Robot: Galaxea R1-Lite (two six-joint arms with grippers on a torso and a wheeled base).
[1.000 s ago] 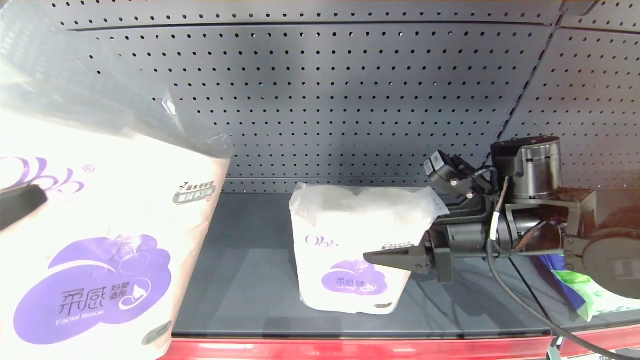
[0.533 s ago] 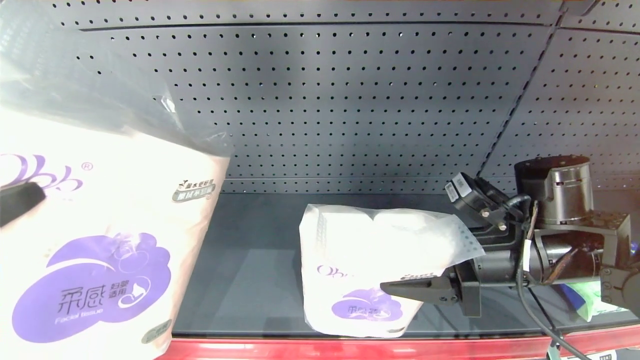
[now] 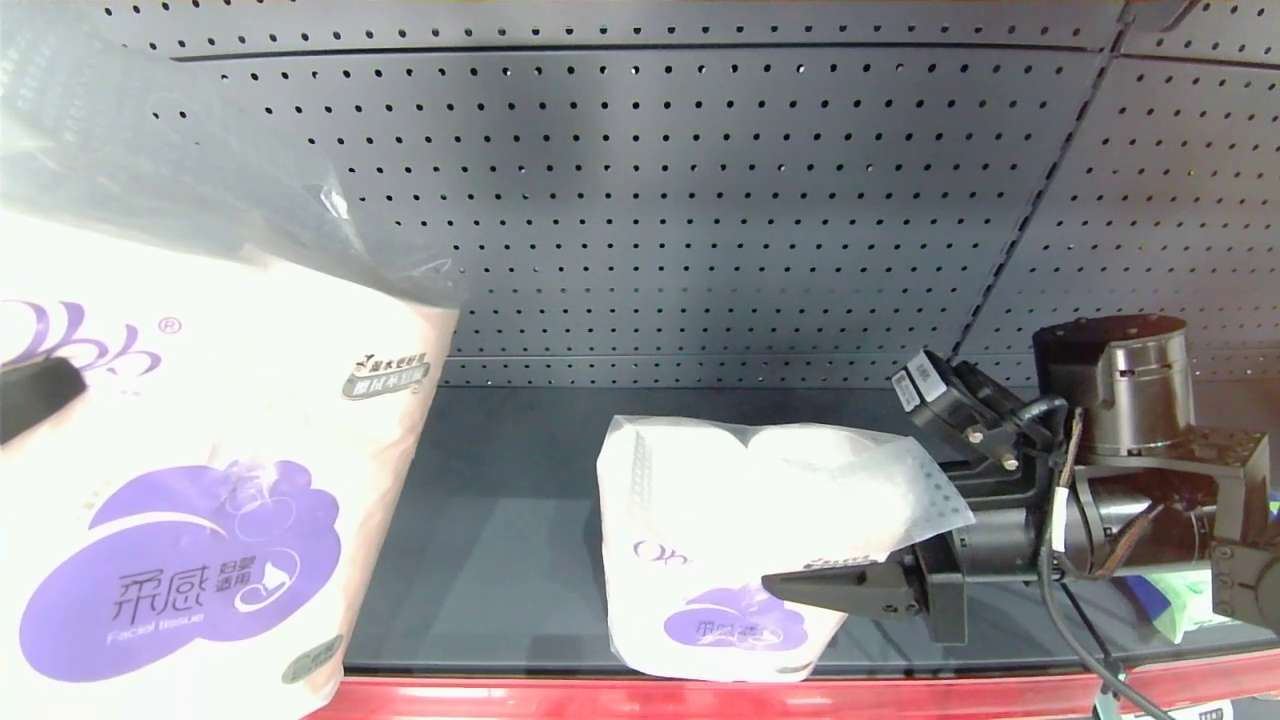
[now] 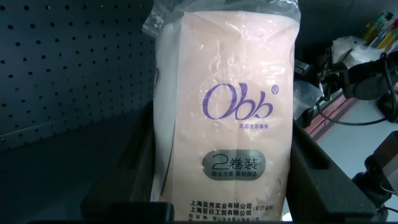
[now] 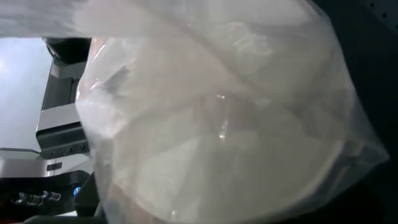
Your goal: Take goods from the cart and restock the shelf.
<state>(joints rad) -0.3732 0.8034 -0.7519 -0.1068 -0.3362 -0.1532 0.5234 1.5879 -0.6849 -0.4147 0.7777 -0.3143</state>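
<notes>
A large pack of facial tissue (image 3: 200,480), white and pink with a purple logo, hangs close to the camera at the left. My left gripper (image 4: 221,183) is shut on that pack (image 4: 227,118), and one dark finger (image 3: 35,395) crosses its front. A second, matching tissue pack (image 3: 720,520) sits tilted at the front edge of the dark shelf board (image 3: 500,520). My right gripper (image 3: 830,565) is shut on it from the right, one finger (image 3: 830,590) lying across the pack's front. Its clear wrapping (image 5: 217,124) lies right before the right wrist camera.
A grey pegboard wall (image 3: 650,200) backs the shelf. A red strip (image 3: 700,695) runs along the shelf's front edge. A green and blue package (image 3: 1180,595) lies on the shelf behind my right arm. Bare shelf board lies between the two packs.
My right gripper has pulled its tissue pack forward and to the right, to the shelf's front edge, and the pack now tilts. The left pack has barely shifted.
</notes>
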